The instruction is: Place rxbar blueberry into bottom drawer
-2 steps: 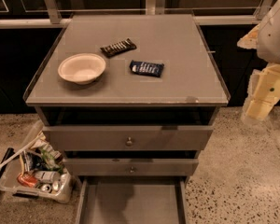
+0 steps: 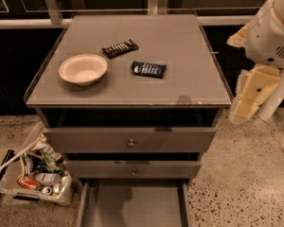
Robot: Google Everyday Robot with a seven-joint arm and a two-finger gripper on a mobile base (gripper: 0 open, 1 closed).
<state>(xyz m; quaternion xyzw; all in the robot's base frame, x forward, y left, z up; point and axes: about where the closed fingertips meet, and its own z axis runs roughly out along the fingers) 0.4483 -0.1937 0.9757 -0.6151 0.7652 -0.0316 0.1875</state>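
The rxbar blueberry [image 2: 149,69], a flat navy-blue bar with white lettering, lies on the grey cabinet top [image 2: 180,41], right of centre. The bottom drawer [image 2: 132,205] is pulled out at the foot of the cabinet, a shallow grey tray with nothing visible in it. My gripper [image 2: 248,103] hangs on the white arm off the cabinet's right side, well above the height of the top and well right of the bar. It holds nothing that I can see.
A white bowl [image 2: 83,68] sits on the left of the top. A longer black-brown bar [image 2: 119,48] lies behind the blue one. Two upper drawers with knobs [image 2: 130,143] are closed. A clear bin of cans and clutter [image 2: 35,178] stands on the floor at left.
My arm and gripper have shifted slightly left, toward the cabinet's right side. The bar, bowl and drawers have not moved.
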